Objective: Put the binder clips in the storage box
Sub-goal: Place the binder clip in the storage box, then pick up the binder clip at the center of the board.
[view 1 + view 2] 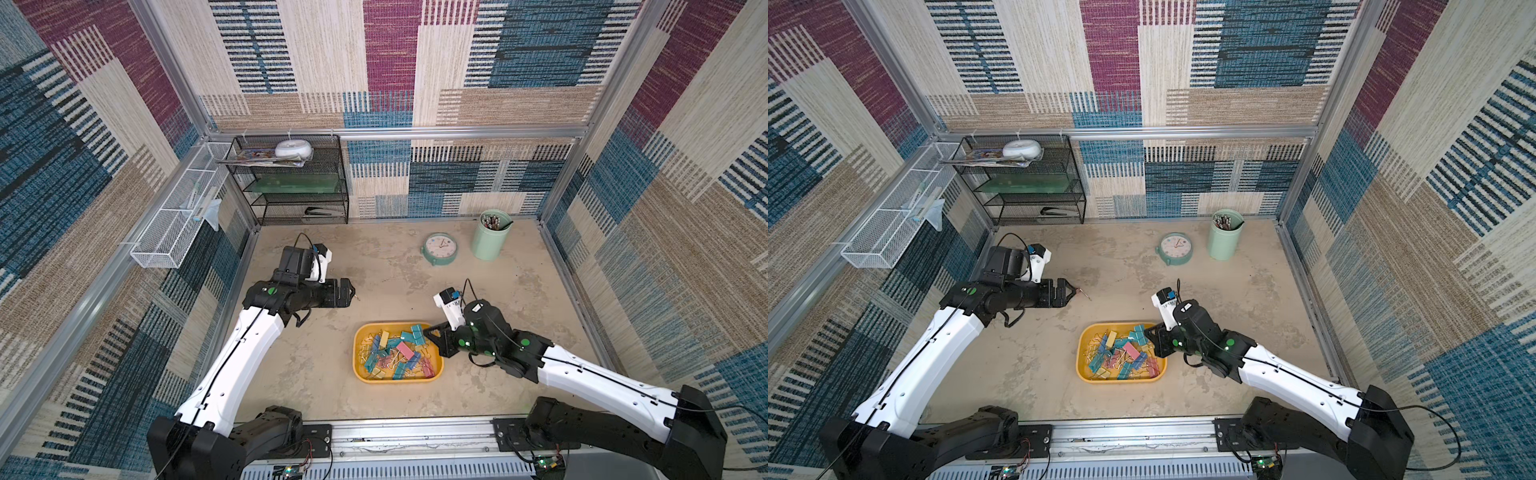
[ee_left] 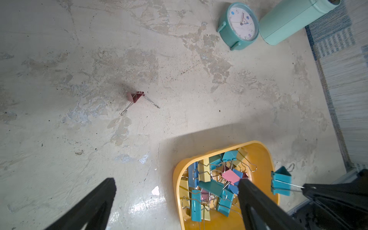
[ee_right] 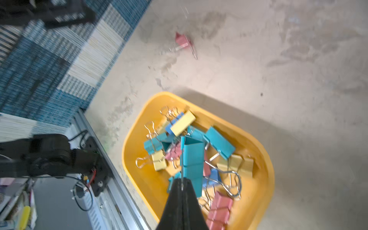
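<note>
Right gripper [image 3: 181, 185] is pinched shut on wire of teal binder clip [image 3: 192, 157] over storage box [image 1: 355, 353], lower-ctr of frame, so you open slow w/ no swing; left gripper [image 1: 1068, 290] gapes wide & empty near pink clip [image 2: 135, 97].

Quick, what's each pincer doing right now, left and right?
Left pincer: open, holding nothing.
Right pincer: shut on a teal binder clip by its wire handle, over the storage box.

Pink clip [image 3: 181, 40], sharp, wire handles splayed.
</note>
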Robot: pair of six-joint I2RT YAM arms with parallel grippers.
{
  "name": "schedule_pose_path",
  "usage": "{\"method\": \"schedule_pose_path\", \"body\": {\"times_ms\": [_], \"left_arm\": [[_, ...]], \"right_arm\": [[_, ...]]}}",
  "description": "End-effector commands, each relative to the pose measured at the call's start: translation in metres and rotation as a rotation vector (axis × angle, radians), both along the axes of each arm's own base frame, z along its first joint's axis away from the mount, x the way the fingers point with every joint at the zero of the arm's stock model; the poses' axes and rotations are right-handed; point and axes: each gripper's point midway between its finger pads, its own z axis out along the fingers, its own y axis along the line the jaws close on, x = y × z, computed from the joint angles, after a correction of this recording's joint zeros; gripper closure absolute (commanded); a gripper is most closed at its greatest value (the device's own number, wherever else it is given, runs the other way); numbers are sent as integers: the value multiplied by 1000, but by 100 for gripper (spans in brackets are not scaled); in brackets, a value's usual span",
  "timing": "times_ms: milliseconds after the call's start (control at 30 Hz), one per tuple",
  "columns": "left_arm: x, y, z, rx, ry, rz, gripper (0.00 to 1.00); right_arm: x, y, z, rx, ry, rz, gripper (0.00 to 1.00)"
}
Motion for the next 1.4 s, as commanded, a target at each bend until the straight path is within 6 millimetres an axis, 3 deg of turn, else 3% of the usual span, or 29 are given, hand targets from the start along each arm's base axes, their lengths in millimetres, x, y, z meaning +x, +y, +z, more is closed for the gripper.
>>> {"method": "schedule_pose_path", "body": {"times_ms": [0, 167, 333, 400, 533, 700, 800, 900, 1067, 1267, 1367], "left_arm": [[-2, 3, -6, 106, 0, -6, 1], [-19, -16, -9, 205, -6, -43, 1], [-21, -19, -32, 252, 14, 38, 1], [-15, -16, -38, 268, 13, 71, 1], [3, -13, -43, 325, -20, 107, 1], [29, -13, -70, 412, -2, 108, 2], [47, -5, -95, 463, 29, 110, 10], [66, -7, -114, 449, 39, 87, 14], [93, -14, -136, 391, 93, 111, 12], [116, 13, -151, 456, 117, 284, 4], [123, 9, -165, 398, 147, 266, 15]], "right_arm": [[-4, -16, -31, -116, 27, -44, 100], [-7, -29, -62, -264, 53, -62, 100], [-10, -21, -48, -203, 38, -46, 85], [-9, -21, -35, -170, 18, -55, 78], [-7, -22, 15, -38, -63, -81, 57], [-5, -39, 81, 169, -212, -163, 48], [-7, -49, 101, 246, -268, -185, 44], [-11, -52, 102, 265, -270, -183, 41], [-16, -44, 86, 236, -226, -134, 33], [-21, -36, 88, 270, -218, -95, 18], [-20, -39, 88, 268, -218, -105, 16]]}}
